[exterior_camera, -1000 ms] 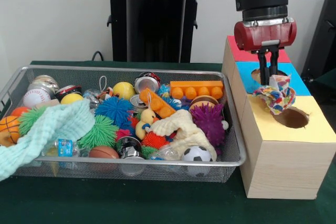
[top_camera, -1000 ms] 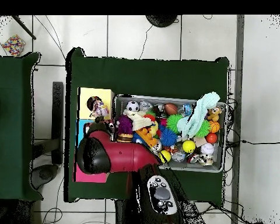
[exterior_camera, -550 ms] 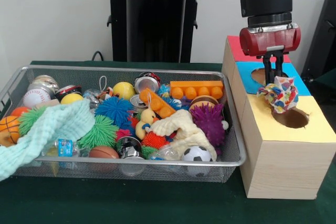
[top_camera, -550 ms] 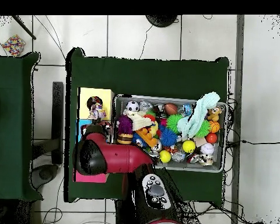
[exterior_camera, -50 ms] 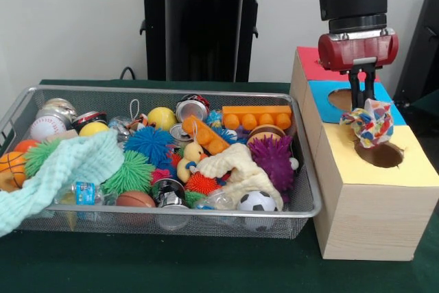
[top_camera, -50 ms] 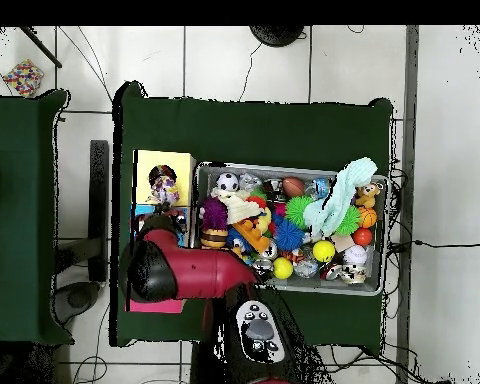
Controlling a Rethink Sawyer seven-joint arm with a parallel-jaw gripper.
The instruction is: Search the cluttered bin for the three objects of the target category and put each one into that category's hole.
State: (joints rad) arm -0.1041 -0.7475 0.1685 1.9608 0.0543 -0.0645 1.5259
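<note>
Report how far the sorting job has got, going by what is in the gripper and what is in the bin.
Done: cannot tell; the holes' insides are hidden. In hand: the gripper is shut on a crumpled white cloth with multicoloured spots, hanging just above the hole in the yellow section of the wooden box, not yet released. Left: dropping it, then searching the mesh bin, still crowded with balls, spiky toys and cloths, for any remaining ones.
</note>
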